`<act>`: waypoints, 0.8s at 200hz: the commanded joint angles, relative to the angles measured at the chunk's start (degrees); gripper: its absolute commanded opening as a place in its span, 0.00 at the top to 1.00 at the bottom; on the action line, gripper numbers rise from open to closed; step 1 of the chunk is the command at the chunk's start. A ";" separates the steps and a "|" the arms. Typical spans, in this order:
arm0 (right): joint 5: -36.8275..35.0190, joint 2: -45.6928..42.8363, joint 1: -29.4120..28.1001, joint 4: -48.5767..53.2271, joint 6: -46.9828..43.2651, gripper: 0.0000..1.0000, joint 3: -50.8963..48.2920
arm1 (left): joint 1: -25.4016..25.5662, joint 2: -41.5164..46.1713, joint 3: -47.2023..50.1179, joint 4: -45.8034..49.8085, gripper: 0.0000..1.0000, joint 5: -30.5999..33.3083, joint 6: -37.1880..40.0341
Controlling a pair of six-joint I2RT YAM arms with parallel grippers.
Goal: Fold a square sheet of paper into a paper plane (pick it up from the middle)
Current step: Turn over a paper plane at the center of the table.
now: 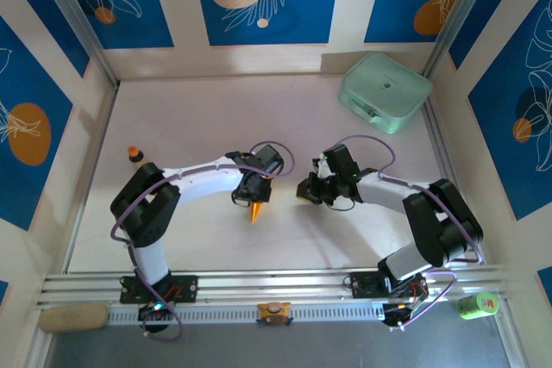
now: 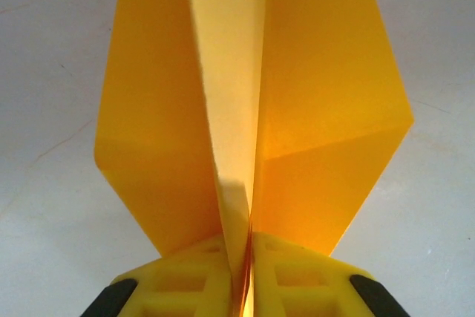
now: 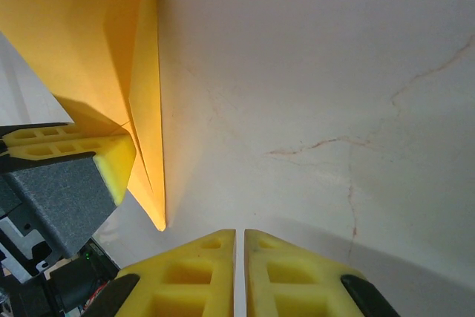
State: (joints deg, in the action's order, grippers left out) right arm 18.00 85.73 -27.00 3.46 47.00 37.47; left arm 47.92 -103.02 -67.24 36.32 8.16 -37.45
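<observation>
The paper plane (image 2: pixel 297 109) is an orange-yellow folded dart with a central ridge and two wings spreading to either side. My left gripper (image 2: pixel 249 280) is shut on its ridge, the yellow pads pressed against the paper layers. From above, the left gripper (image 1: pixel 254 189) hangs over the middle of the table with the plane's orange tip (image 1: pixel 256 211) pointing toward the near edge. My right gripper (image 1: pixel 308 192) sits just to the right, apart from the paper. Its yellow fingers (image 3: pixel 215 272) are slightly open with nothing between them. The plane (image 3: pixel 96 42) hangs at the upper left of that view.
A mint-green rounded case (image 1: pixel 385 92) lies at the back right of the white table (image 1: pixel 216 118). A small brown bottle with an orange cap (image 1: pixel 134 154) stands at the left, beside the left arm. A green cup (image 1: pixel 476 304) and a beige roll (image 1: pixel 73 317) sit by the front rail.
</observation>
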 commanded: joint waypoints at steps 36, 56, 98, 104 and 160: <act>1.25 0.57 -0.24 0.67 0.47 0.88 0.58 | 0.53 -1.48 -1.21 0.60 0.83 -1.04 -0.57; 1.25 0.49 -0.25 0.62 0.50 0.88 0.53 | 0.51 -1.57 -1.22 0.60 0.83 -1.06 -0.57; 1.26 0.49 -0.27 0.64 0.50 0.88 0.49 | 0.51 -2.17 -1.27 0.60 0.81 -1.04 -0.48; 1.29 0.49 -0.32 0.58 0.49 0.88 0.43 | 0.55 -2.18 -1.27 0.52 0.81 -1.04 -0.48; 1.32 0.53 -0.26 0.40 0.46 0.88 0.30 | 0.51 -2.97 -1.66 0.59 0.81 -1.39 -0.15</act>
State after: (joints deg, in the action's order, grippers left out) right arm 18.00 85.73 -27.00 3.46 47.00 37.47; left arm 47.92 -105.27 -67.35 36.27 7.70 -37.41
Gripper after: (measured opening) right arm 0.120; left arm 0.189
